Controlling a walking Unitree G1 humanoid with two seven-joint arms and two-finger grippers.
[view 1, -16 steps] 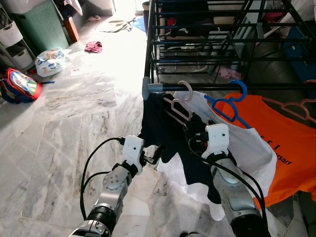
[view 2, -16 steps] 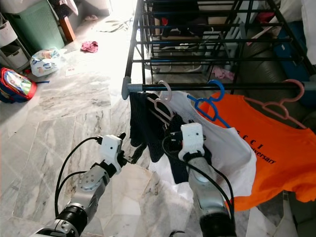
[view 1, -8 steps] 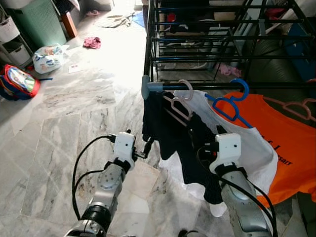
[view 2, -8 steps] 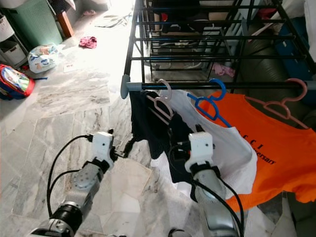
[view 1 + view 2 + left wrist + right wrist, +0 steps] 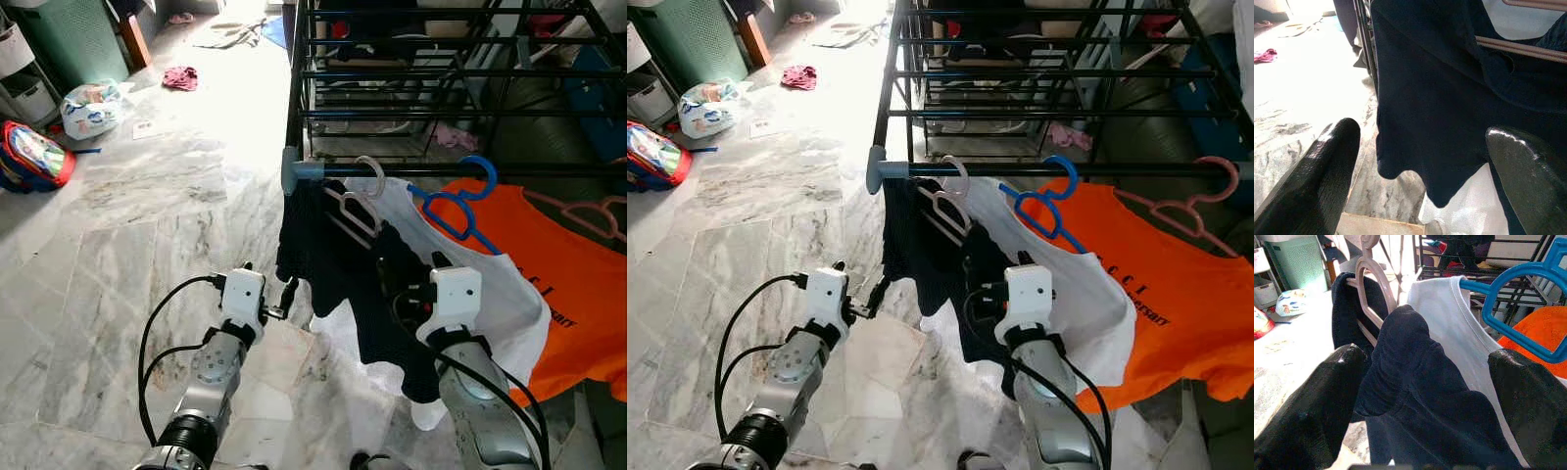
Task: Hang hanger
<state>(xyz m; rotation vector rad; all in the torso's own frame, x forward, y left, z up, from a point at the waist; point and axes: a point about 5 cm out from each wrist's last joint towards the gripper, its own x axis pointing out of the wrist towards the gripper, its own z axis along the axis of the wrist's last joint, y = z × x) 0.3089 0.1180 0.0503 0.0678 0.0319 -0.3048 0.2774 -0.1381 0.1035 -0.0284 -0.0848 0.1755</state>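
Beige hanger (image 5: 355,204) with dark navy garment (image 5: 343,264) hooked on black rack rail (image 5: 431,171), frame centre. Left gripper (image 5: 284,294) lower centre-left — fingers spread, empty, near garment hem. Right gripper (image 5: 1415,396) lower centre-right — fingers apart around navy cloth.

A pale pink hanger (image 5: 355,201) carries a dark navy garment (image 5: 343,284), a bright blue hanger (image 5: 460,201) a white shirt (image 5: 490,294), and a dusty pink hanger (image 5: 588,211) an orange shirt (image 5: 578,313) with dark lettering, all on a black drying rack (image 5: 411,88) with a grey-blue corner joint. The floor (image 5: 127,245) is grey-veined white marble, strewn with a magenta cloth (image 5: 182,77), a red multicoloured bag (image 5: 34,157) and a white patterned bag (image 5: 90,106), near a green hamper (image 5: 73,39). Both the left hand (image 5: 277,301) and the right hand (image 5: 402,284) have black fingers, white casings and silver arms.
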